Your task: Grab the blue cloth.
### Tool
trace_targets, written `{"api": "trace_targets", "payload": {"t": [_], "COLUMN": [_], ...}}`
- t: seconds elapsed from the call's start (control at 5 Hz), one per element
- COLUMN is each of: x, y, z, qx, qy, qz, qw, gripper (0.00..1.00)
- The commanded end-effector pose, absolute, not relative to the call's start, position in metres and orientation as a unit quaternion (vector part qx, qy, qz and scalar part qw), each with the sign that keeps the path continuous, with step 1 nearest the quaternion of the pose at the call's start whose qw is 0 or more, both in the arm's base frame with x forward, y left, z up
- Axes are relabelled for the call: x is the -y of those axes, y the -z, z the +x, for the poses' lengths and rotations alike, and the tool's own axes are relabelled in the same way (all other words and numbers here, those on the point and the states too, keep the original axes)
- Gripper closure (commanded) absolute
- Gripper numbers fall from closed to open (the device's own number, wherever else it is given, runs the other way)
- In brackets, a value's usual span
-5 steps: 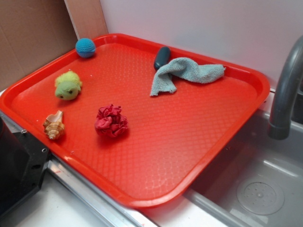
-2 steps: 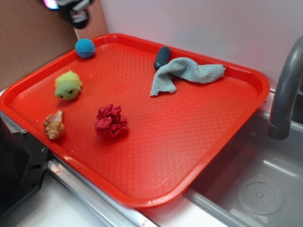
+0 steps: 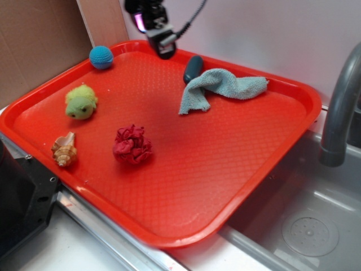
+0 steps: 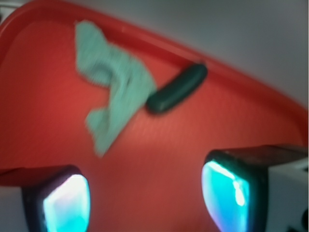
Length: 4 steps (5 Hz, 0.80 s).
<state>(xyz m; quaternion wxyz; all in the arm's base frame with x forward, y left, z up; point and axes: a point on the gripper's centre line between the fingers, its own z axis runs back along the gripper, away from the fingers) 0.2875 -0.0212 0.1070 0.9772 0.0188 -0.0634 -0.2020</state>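
While the gripper (image 3: 164, 49) is held above the far edge of the red tray (image 3: 237, 186) with its fingers (image 4: 234, 191) spread apart and empty, the blue cloth (image 3: 217, 86) is seen crumpled near the tray's back rim, touching a dark oblong object (image 3: 193, 68).

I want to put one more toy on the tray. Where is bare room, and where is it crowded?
Free: the wide near-right part of the red tray, between the red fabric bundle, the blue cloth and the rim beside the sink. Crowded: the left side and the far edge, where the dark oblong object touches the cloth.
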Motion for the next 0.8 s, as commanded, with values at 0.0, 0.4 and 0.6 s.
{"api": "trace_targets", "payload": {"t": [0.0, 0.4, 0.6], "x": [0.045, 0.073, 0.087], "y": [-0.066, -0.04, -0.028], "z": [0.317, 0.316, 0.285], "qx": [0.094, 0.083, 0.056], "qy": [0.282, 0.342, 0.328], "qz": [-0.032, -0.038, -0.029], "qw": [0.954, 0.935, 0.942], "gripper": [0.0, 0.0, 0.0]}}
